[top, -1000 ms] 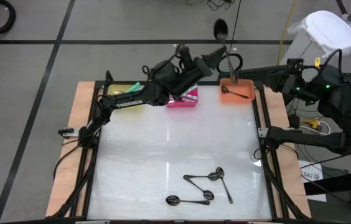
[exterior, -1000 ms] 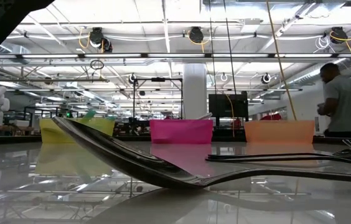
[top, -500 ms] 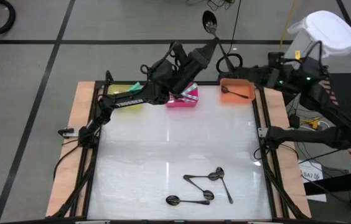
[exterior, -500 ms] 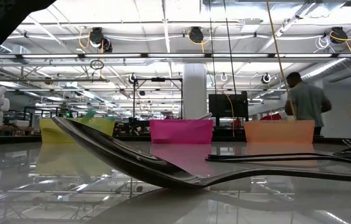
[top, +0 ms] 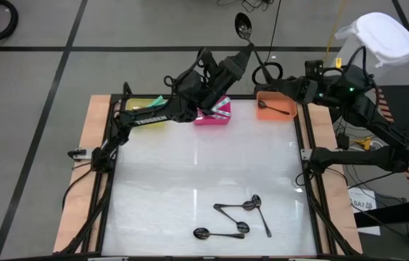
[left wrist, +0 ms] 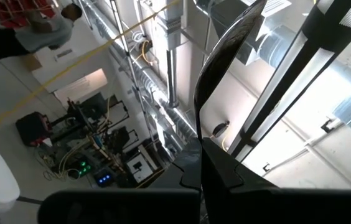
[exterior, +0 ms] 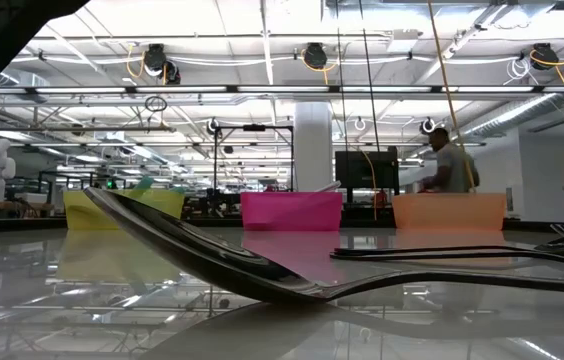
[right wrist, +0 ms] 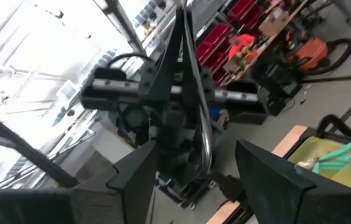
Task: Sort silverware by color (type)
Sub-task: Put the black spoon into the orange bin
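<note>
Sorting is well under way at the white table (top: 197,174): the yellow bin (top: 141,107), pink bin (top: 215,114) and orange bin (top: 275,106) along the far edge each hold cutlery, while roughly five dark spoons (top: 235,217) lie clustered near the front edge. The left gripper (top: 244,54), jaws clamped on a dark spoon (top: 243,26), holds it aloft beyond the pink bin. The right gripper (top: 281,85) hangs near the orange bin, jaws apart.
</note>
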Robot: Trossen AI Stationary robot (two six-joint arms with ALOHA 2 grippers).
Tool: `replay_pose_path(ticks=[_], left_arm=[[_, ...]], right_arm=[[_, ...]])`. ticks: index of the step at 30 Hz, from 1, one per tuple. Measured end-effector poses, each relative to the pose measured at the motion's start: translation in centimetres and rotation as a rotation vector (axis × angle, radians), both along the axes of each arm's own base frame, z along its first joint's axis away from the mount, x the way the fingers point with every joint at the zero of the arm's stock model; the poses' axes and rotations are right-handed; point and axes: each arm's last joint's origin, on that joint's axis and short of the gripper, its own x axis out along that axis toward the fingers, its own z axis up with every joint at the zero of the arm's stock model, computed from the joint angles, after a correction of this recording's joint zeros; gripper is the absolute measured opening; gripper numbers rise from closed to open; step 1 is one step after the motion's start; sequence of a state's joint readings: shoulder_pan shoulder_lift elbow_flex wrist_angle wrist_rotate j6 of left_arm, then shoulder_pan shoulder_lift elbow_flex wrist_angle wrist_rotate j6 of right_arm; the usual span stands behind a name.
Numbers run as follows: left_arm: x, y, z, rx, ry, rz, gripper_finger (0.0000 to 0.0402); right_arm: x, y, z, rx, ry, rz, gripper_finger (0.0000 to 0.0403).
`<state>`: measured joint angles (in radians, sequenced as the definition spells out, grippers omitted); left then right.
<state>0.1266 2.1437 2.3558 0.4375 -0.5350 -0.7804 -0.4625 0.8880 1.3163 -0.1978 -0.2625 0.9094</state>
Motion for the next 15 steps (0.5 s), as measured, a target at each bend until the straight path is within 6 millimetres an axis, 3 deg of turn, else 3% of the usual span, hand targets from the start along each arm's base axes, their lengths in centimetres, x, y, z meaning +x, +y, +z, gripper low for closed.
replay_pose_path(ticks=[7,15], left_arm=[[0.0,0.2,0.0,-0.003,-0.003,0.001,0.0000],[0.0,0.1,0.0,0.013,0.012,0.013,0.0000]], right_arm=[[1.1,-0.5,-0.5,0.025,0.028,0.005,0.0199],[1.4,-0.7,-0.4,0.011,0.015,-0.003,0.0118]])
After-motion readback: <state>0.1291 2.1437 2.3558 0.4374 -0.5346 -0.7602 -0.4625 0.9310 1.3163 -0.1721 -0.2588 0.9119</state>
